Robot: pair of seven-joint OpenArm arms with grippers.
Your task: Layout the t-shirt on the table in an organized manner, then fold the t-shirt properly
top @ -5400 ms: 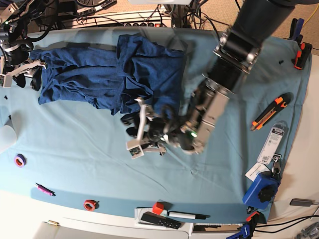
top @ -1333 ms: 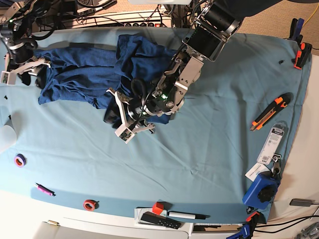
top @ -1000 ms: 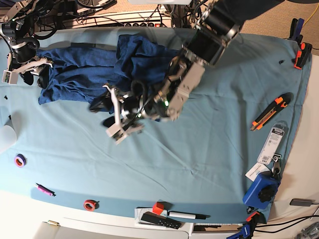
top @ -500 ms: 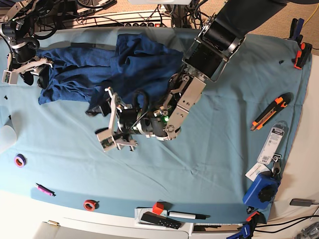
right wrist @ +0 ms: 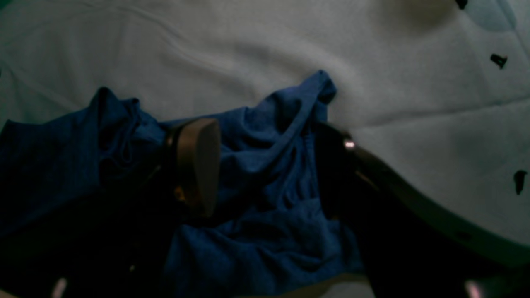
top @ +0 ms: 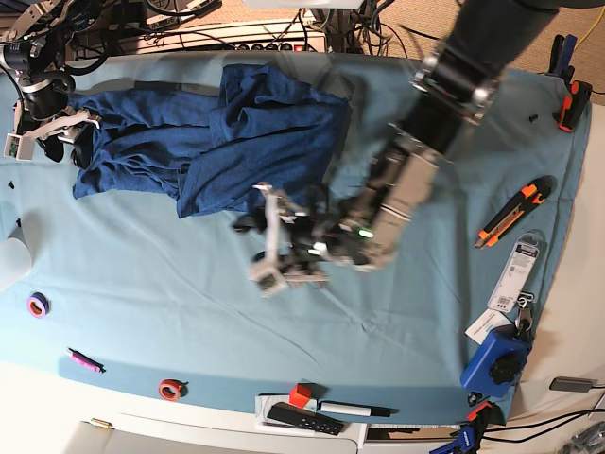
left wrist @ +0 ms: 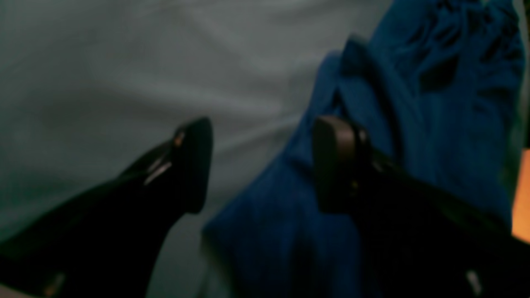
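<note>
The dark navy t-shirt (top: 236,142) lies crumpled on the teal-covered table (top: 425,312), at the back left. My left gripper (top: 257,241) hovers just off the shirt's near edge, open and holding nothing. In the left wrist view the left gripper (left wrist: 265,165) has one finger over bare table cloth and the other over the t-shirt (left wrist: 414,103). My right gripper (top: 61,151) is at the shirt's far-left end. In the right wrist view the right gripper (right wrist: 265,165) is open, its fingers straddling a bunched fold of the t-shirt (right wrist: 265,231).
An orange box cutter (top: 510,213), a packaged item (top: 520,265) and a blue tool (top: 496,359) lie along the right side. A purple tape roll (top: 38,305), pink marker (top: 83,359), red tape roll (top: 170,388), red cube (top: 301,395) and remote (top: 302,416) line the front edge.
My left gripper has slid right, away from the shirt's lower corner, and the pulled-out flap now rests on the table. The right gripper stays put.
</note>
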